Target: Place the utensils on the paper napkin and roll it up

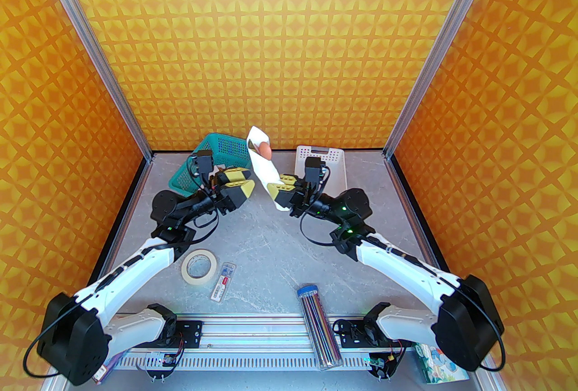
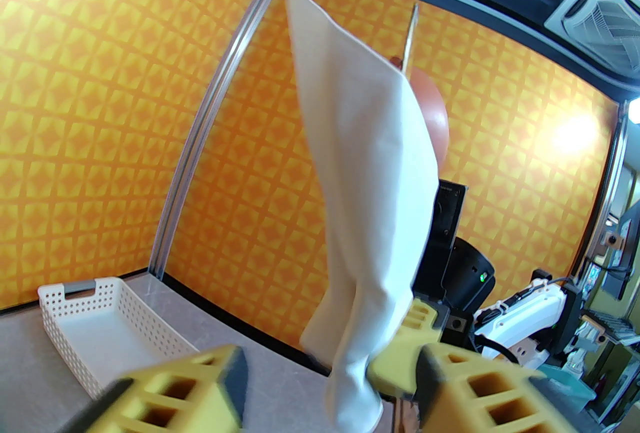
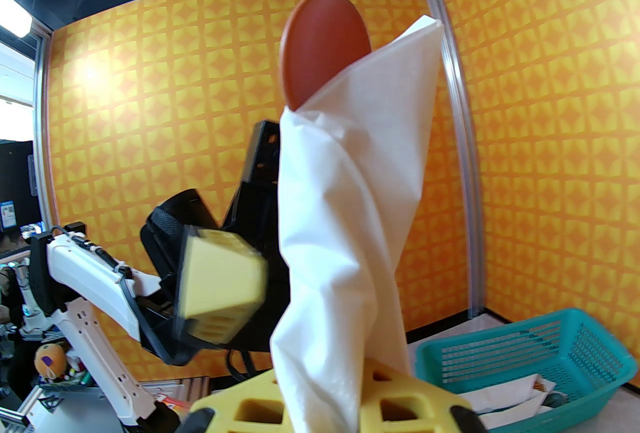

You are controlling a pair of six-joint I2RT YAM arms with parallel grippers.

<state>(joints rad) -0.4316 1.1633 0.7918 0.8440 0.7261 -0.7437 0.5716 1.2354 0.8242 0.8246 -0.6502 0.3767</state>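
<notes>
The paper napkin [image 1: 266, 170] is rolled into a white tube around the utensils and stands tilted above the table. The reddish-brown spoon bowl [image 1: 264, 149] pokes out of its top. My right gripper [image 1: 281, 193] is shut on the roll's lower end. In the right wrist view the paper napkin [image 3: 350, 221] rises from between my yellow fingers [image 3: 400, 401], with the spoon [image 3: 325, 51] on top. My left gripper [image 1: 246, 182] stands open just left of the roll, apart from it. In the left wrist view the paper napkin [image 2: 365, 171], the spoon [image 2: 434, 113] and a thin utensil tip [image 2: 412, 33] show.
A teal basket [image 1: 210, 161] sits at the back left and a white slotted tray [image 1: 327, 161] at the back right. Nearer the front lie a tape roll [image 1: 198, 265], a small flat pack [image 1: 223, 281] and a clear tube of sticks [image 1: 318, 326]. A printed tissue pack [image 1: 438, 364] is at the front right.
</notes>
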